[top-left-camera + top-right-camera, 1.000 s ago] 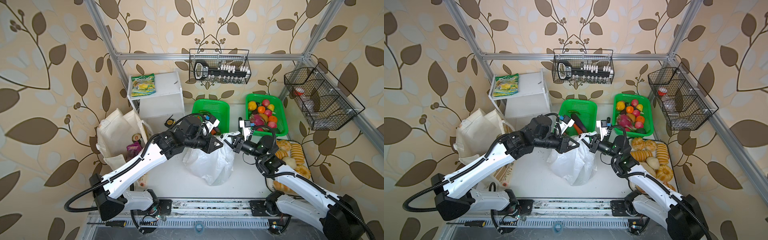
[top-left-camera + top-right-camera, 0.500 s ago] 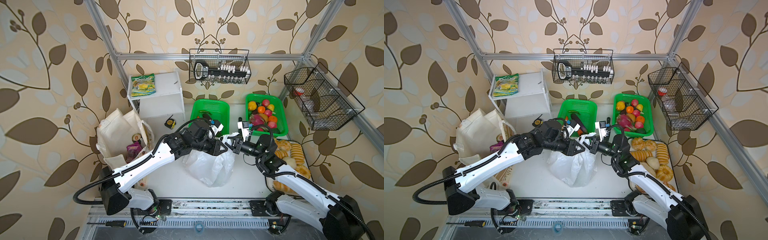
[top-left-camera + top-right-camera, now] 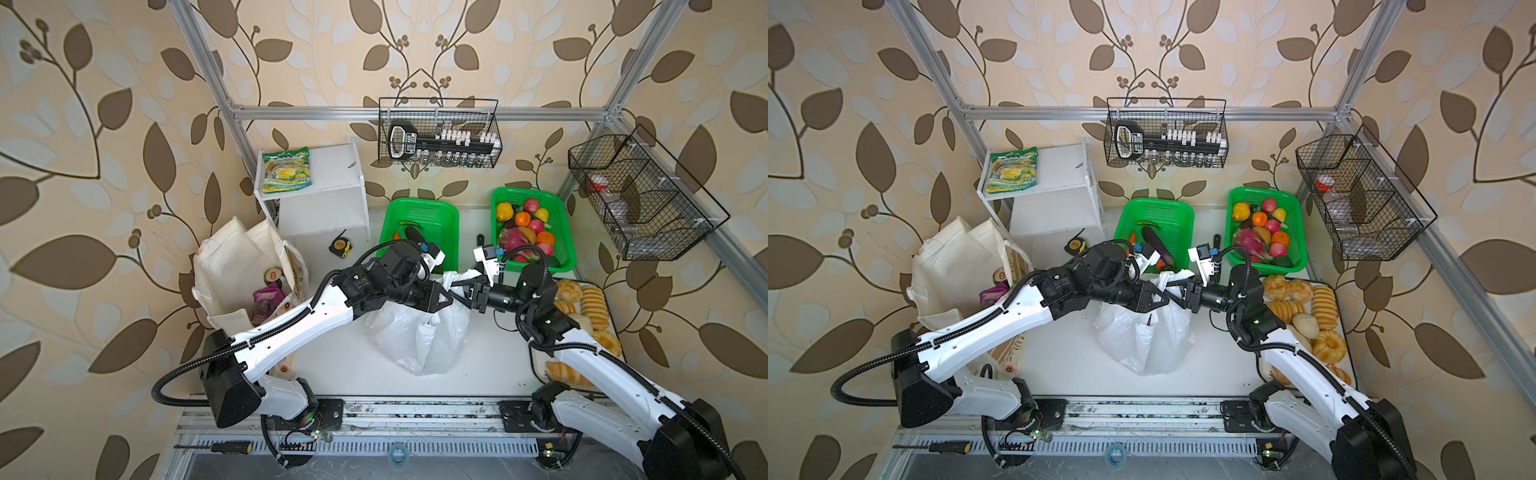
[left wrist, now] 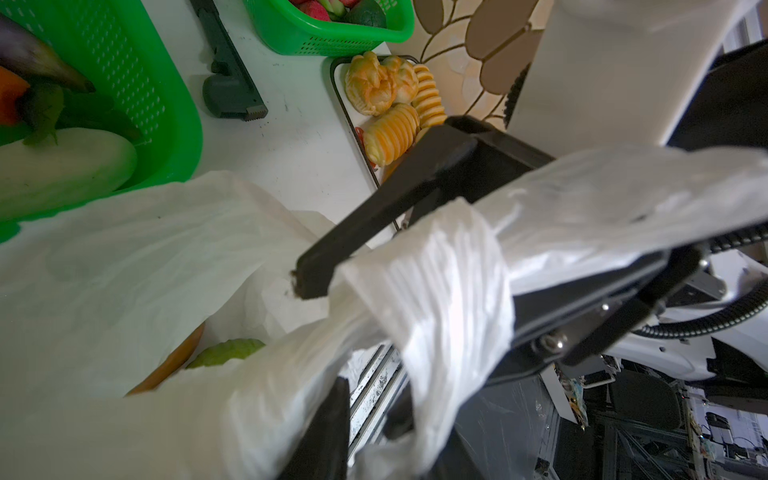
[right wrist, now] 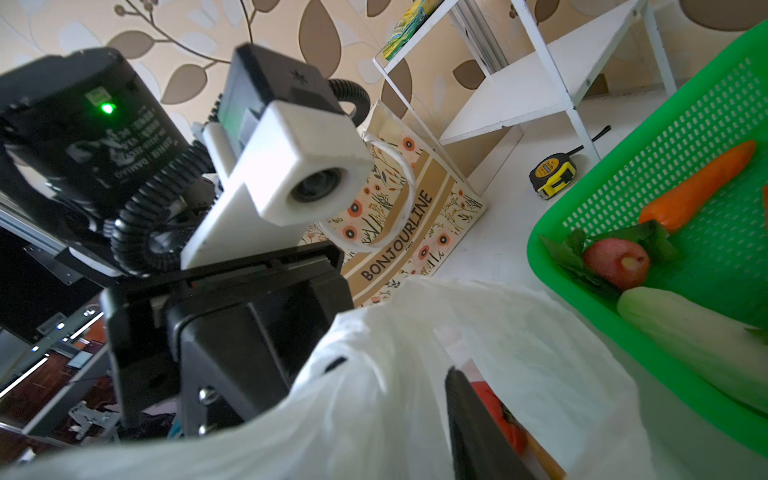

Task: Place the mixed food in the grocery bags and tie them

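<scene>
Draping right tool, white plastic bag

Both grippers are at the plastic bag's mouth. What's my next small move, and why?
Probably close the right gripper on the handle draped over its finger, then pull: the white plastic bag gapes untied, food showing inside.

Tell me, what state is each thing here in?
Plastic bag, standing, mouth open, food inside.
Tote, open, can and pouch inside.
Left gripper, at bag's mouth, jaws slightly apart.
Right gripper, jaws apart, bag handle draped across.
Tape measure, retracted.
Fruit basket, full.
</scene>
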Robot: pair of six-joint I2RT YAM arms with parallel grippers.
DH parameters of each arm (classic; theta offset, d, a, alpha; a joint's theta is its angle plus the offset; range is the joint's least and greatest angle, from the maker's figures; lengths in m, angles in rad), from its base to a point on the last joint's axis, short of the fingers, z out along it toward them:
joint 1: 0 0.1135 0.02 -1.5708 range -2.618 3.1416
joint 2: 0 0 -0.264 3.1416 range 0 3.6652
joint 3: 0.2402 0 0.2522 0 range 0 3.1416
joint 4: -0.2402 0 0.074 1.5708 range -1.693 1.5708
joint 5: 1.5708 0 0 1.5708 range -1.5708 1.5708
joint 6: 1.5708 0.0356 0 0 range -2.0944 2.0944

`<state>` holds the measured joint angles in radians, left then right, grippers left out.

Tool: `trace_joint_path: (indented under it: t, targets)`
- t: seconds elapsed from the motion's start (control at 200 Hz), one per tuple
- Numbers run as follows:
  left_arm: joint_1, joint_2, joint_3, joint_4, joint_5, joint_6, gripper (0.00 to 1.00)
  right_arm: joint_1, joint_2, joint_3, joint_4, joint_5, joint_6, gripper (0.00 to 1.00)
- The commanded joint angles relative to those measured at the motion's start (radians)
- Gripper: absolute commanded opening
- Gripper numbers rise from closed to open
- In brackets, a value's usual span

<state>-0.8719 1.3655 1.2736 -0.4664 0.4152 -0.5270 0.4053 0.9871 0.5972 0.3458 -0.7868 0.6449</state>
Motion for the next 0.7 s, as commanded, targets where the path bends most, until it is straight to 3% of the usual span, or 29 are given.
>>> trace_joint_path:
  t: [0.0, 0.205, 0.695]
  targets:
    - [-0.007, -0.018, -0.011, 0.031, -0.013, -0.007, 0.28, -0.017, -0.023, 0.03, -0.032, -0.074, -0.044, 0.5]
    - [-0.007, -0.026, -0.017, 0.028, -0.019, -0.008, 0.28, -0.025, -0.006, 0.042, -0.039, -0.154, -0.077, 0.59]
    - [-0.007, -0.064, -0.046, 0.047, -0.067, -0.016, 0.27, -0.101, -0.019, 0.054, -0.088, -0.235, -0.094, 0.68]
